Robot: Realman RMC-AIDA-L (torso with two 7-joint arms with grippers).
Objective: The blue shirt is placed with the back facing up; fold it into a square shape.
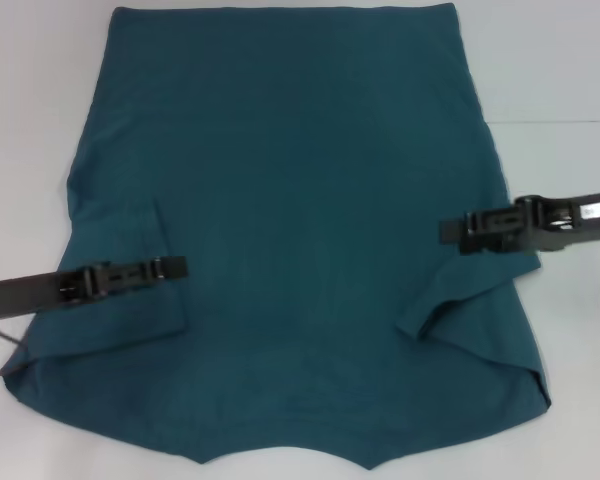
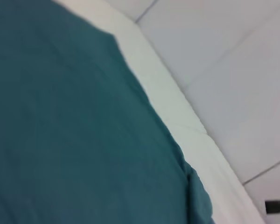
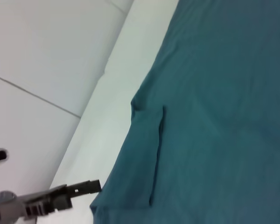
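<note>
The blue shirt [image 1: 310, 220] lies flat on the white table [image 1: 30, 100], plain side up, with no lettering showing. Both sleeves are folded inward: the left sleeve flap [image 1: 130, 310] and the right sleeve flap [image 1: 460, 295]. My left gripper [image 1: 176, 267] reaches in from the left, low over the left flap. My right gripper [image 1: 448, 231] reaches in from the right, its tip over the shirt's right edge, just above the right flap. The right wrist view shows the shirt [image 3: 214, 93], the left flap [image 3: 140, 163] and the left gripper [image 3: 95, 186] farther off. The shirt [image 2: 74, 130] fills the left part of the left wrist view.
White table surface surrounds the shirt on the left, right and far sides. The table edge [image 2: 177, 102] and tiled floor [image 2: 233, 56] show in the left wrist view. The shirt's near edge reaches the bottom of the head view.
</note>
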